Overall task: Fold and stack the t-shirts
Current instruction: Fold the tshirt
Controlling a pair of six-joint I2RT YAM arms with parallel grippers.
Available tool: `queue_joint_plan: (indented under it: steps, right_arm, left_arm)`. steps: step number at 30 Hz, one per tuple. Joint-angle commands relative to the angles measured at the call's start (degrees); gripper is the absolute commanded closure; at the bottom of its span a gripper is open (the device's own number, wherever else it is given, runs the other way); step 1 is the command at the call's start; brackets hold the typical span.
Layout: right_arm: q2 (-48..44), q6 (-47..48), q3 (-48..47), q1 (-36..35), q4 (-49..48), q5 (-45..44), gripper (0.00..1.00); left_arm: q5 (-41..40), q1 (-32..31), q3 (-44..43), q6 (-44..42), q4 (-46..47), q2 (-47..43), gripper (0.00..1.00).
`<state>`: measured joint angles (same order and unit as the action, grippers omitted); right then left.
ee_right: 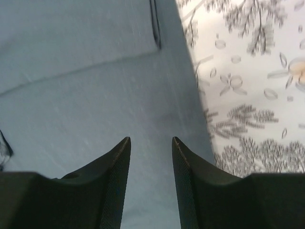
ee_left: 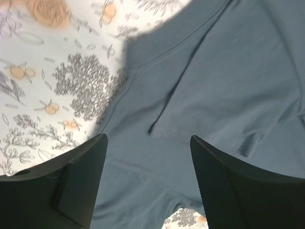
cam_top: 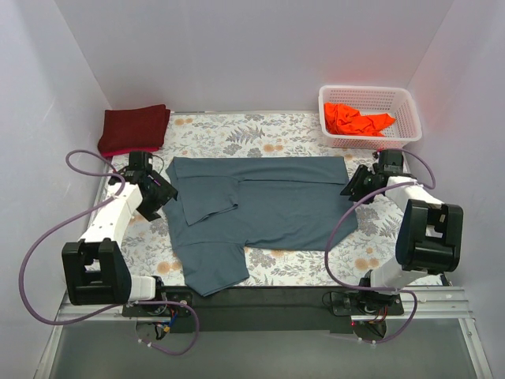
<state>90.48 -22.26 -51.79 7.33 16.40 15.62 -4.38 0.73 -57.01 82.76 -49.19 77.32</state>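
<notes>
From the overhead camera I see the slate blue-grey t-shirt (cam_top: 276, 209) spread flat in the middle of the floral-patterned table (cam_top: 260, 130), partly folded. Its long axis runs left to right across the table, from one arm to the other. The far strip of cloth is doubled over toward me, so a straight fold forms the far edge. The sleeve end seems to point toward my left arm: one sleeve is tucked in over the body, and the other sticks out toward the near edge of the table at the left. The straight edge at the other end lies by my right arm.

My left gripper (cam_top: 163, 192) sits at the shirt's left edge. In its wrist camera the two dark fingers (ee_left: 71, 186) stand wide apart with nothing between them, only cloth and a sleeve seam below. It is released.

My right gripper (cam_top: 353, 185) sits at the shirt's right edge. Its fingers (ee_right: 112, 186) stand closer together, but a gap shows between them and the cloth below is unpinched, so it is released too.

The dark maroon t-shirt (cam_top: 134, 126) lies folded at the far left corner. The bright orange t-shirt (cam_top: 357, 120) lies crumpled in the white lattice basket (cam_top: 367, 91) at the far right
</notes>
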Motion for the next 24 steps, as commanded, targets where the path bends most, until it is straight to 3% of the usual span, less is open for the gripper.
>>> queue_joint_plan:
  steps: [1, 6, 15, 24]
  right_arm:
    - [-4.6, 2.0, 1.8, -0.8, 3.9, 0.9, 0.54]
    - [-3.6, 3.7, 3.5, -1.2, 5.3, 0.0, 0.54]
    - [4.3, 3.0, -1.4, -1.1, 5.0, -4.5, 0.55]
    - [11.6, 1.8, -11.7, -0.2, 5.3, -7.5, 0.53]
  left_arm:
    - [2.0, 0.1, 2.6, 2.3, -0.4, -2.1, 0.32]
    - [4.3, 0.1, 4.4, 1.9, 2.9, 1.5, 0.35]
    - [7.5, -2.1, 5.6, 3.5, 9.8, 11.7, 0.44]
    - [7.2, -2.1, -1.0, 4.8, 10.8, 21.0, 0.47]
